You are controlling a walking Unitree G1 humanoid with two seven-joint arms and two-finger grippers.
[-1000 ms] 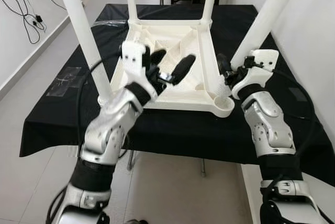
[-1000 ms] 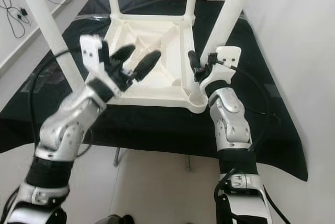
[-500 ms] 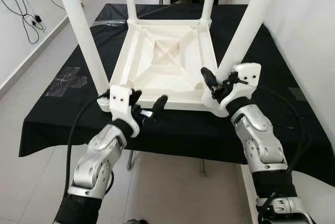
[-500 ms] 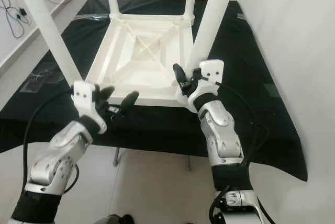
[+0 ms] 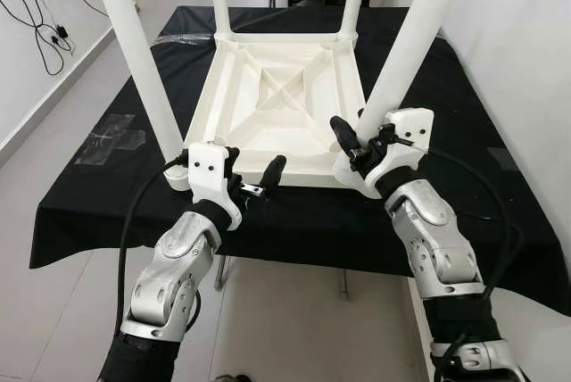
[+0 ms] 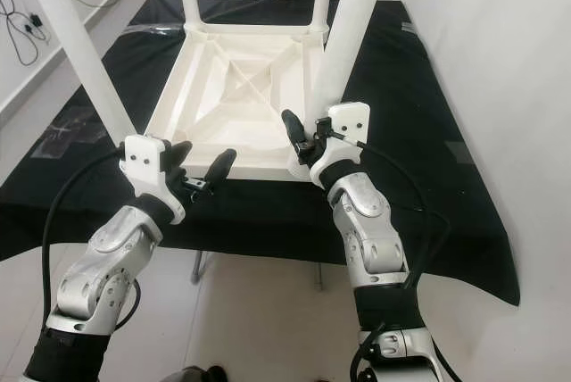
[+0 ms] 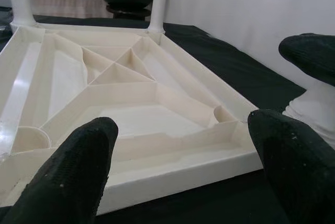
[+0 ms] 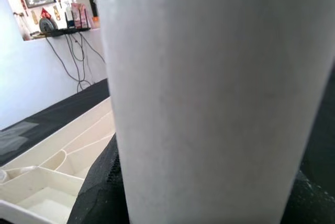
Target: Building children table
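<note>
Right wrist view: my right gripper [image 5: 350,143] clamps the white plastic table leg [image 5: 406,47] at the upturned cream plastic tabletop's [image 5: 277,105] near right corner. Left gripper [image 5: 252,174] spread wide, empty, off the near edge, above the black-draped desk [image 5: 107,186].

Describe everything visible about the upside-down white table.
The white table looks like moulded plastic and lies upside down on a black cloth, its ribbed underside showing diagonal braces that meet at the middle. Three round white legs stand up from its corners, running out of the top of the head views. The right pincer is closed around the loose fourth leg at the near right corner. The left pincer hovers open at the near edge, close to the near left leg, not touching it.
</note>
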